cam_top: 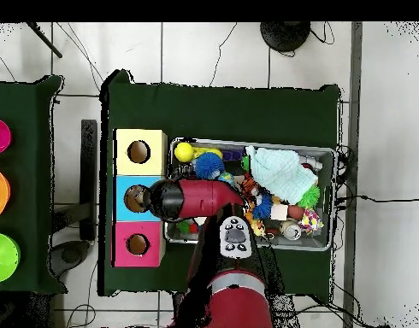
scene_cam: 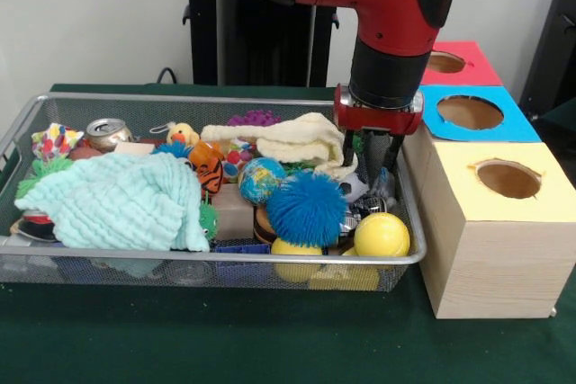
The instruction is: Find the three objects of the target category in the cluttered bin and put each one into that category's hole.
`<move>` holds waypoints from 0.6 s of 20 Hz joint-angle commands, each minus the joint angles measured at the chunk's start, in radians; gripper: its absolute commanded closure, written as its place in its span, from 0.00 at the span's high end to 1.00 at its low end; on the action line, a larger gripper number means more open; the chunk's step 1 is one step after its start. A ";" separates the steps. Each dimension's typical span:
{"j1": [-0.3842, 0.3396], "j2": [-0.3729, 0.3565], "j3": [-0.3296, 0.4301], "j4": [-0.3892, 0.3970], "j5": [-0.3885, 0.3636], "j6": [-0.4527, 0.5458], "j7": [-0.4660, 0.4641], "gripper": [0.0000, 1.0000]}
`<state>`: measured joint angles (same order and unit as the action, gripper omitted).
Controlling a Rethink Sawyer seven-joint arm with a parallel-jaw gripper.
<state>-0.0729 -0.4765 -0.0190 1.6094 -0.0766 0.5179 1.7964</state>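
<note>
The wire mesh bin [scene_cam: 207, 259] is full of toys and cloths; it also shows in the overhead view [cam_top: 329, 155]. My gripper [scene_cam: 372, 161] reaches down into the bin's right end, beside a cream cloth [scene_cam: 297, 141]. Its fingers [scene_cam: 350, 146] stand apart with nothing clearly between them. A wrinkly see-through piece [scene_cam: 384, 191] shows just below them, by the bin's right wall; other such items are hidden. The blue-surround hole [scene_cam: 470, 112] is in the middle box to the right of the bin. In the overhead view my arm partly covers the blue-surround hole [cam_top: 136, 199] and hides the gripper.
The red-surround hole [scene_cam: 445, 62] is behind the blue one and the yellow-surround hole [scene_cam: 508, 179] is in front. In the bin lie a mint cloth [scene_cam: 117, 200], a blue spiky ball [scene_cam: 306, 209], a yellow ball [scene_cam: 381, 235] and a metal can [scene_cam: 108, 132].
</note>
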 commanded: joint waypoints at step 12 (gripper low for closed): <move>-0.031 0.111 0.128 -0.206 0.012 -0.030 0.069 1.00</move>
<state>-0.0915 -0.4451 0.0002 1.5147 -0.0784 0.5489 1.7964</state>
